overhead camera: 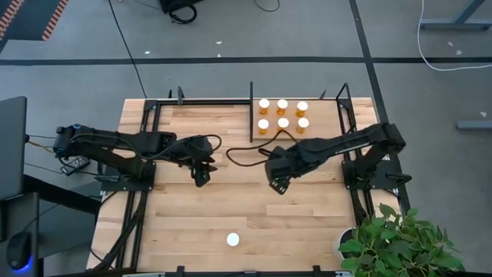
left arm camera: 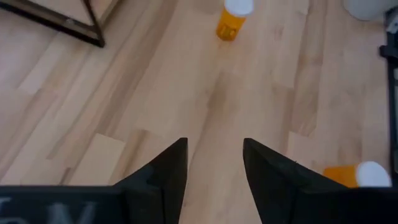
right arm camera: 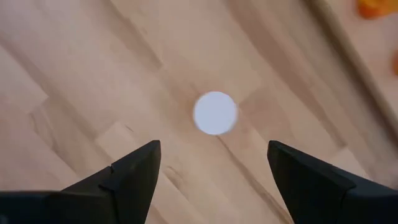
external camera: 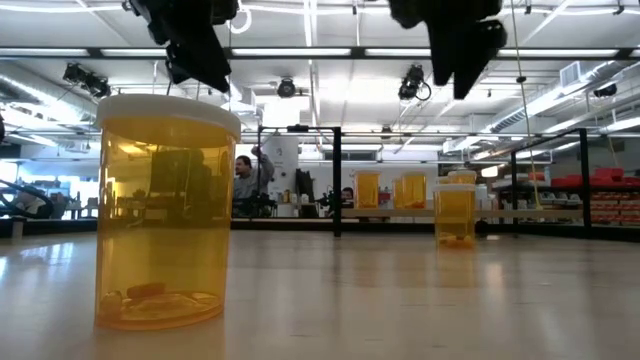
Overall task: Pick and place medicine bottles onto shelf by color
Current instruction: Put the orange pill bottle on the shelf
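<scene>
Right gripper (overhead camera: 277, 187), fingers spread and empty, hangs mid-frame over a white-capped bottle (right arm camera: 215, 112); left gripper (overhead camera: 201, 180) beside it is also parted. Nearest, one medicine bottle (overhead camera: 233, 239) stands lower centre; six (overhead camera: 283, 113) sit on the shelf (overhead camera: 327, 115) at top. No writing is legible.

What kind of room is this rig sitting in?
Probably an open lab or workshop: exposed ceiling strip lights, a grey floor with taped lines, and people at benches beyond the wooden table.
</scene>
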Controlling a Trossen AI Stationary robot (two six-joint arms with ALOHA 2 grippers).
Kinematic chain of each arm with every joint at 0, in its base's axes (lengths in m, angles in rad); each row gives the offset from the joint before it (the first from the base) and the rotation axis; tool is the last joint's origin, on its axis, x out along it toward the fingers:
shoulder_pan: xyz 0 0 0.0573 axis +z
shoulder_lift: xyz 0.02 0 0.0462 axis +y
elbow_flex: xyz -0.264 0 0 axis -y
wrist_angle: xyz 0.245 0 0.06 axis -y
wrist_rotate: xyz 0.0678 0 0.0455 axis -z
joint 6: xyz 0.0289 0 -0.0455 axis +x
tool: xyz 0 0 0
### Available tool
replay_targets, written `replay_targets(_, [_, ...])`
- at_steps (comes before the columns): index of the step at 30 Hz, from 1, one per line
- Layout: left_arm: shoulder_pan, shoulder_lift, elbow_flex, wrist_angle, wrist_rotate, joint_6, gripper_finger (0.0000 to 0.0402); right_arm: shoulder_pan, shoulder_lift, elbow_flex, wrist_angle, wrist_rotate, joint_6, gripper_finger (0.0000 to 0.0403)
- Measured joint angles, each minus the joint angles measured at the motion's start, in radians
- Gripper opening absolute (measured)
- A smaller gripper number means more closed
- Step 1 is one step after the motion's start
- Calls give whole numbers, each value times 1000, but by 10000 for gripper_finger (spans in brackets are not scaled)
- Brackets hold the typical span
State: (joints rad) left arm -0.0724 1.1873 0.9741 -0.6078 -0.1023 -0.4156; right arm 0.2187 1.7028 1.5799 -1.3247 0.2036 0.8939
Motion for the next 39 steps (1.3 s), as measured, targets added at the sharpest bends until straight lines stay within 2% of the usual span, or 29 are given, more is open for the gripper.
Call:
replay_targets(7, [-57,2,0,11,0,-32,161,-67,32,-5,85,-48,-140,303])
replay_targets(12, [-87,2,0,12,-2,-48,160,-111,31,-91,133,-114,-233,303])
replay_targets(18, [-110,2,0,9,-3,-75,152,-113,28,-171,137,-123,-356,303])
replay_targets(28, [-118,2,0,8,-25,-101,144,-5,25,-172,155,29,-709,303])
replay_targets(32, [-118,2,0,9,-39,-105,147,17,25,-177,185,33,-705,303])
replay_targets(39, [-118,3,0,9,-44,-105,141,24,24,-234,346,27,-648,304])
